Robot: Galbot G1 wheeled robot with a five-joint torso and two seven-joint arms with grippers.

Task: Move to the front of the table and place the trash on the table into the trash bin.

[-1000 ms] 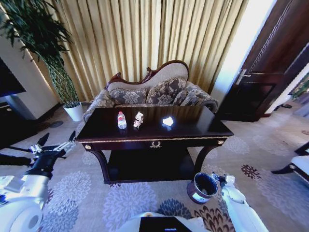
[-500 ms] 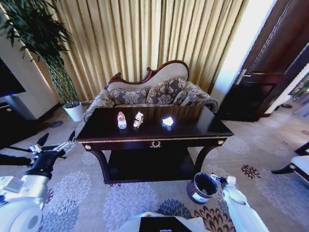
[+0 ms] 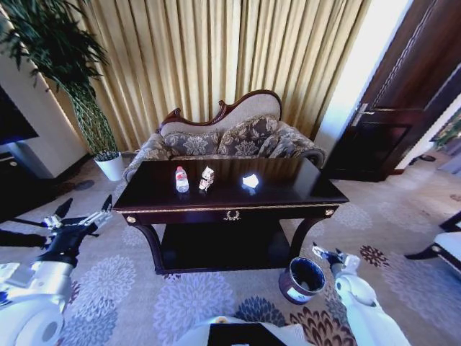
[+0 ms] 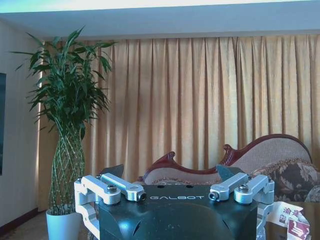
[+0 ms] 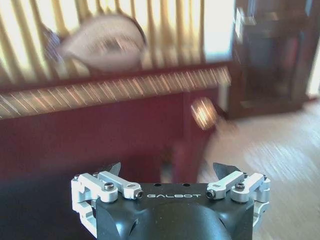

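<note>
The dark glossy table [image 3: 288,196] stands in front of me with the trash on its top: a clear plastic bottle [image 3: 181,179], a crushed whitish carton [image 3: 207,178] and a crumpled white paper [image 3: 250,181]. The round dark trash bin [image 3: 302,280] sits on the carpet by the table's right front leg. My left gripper [image 3: 86,207] is held open and empty, above table height and left of the table. My right gripper [image 3: 325,254] is open just right of the bin's rim. The left wrist view shows the left gripper [image 4: 170,171] open, with the carton [image 4: 292,222] at the edge. The right gripper [image 5: 169,169] faces the table's front [image 5: 90,130].
A patterned sofa [image 3: 230,137] stands behind the table against gold curtains. A tall plant in a white pot [image 3: 110,166] is at the back left. A dark door [image 3: 403,108] is at the right, and patterned carpet [image 3: 187,295] lies open before the table.
My right arm has lifted and shifted slightly forward beside the bin. The left arm, the trash and the view have stayed put.
</note>
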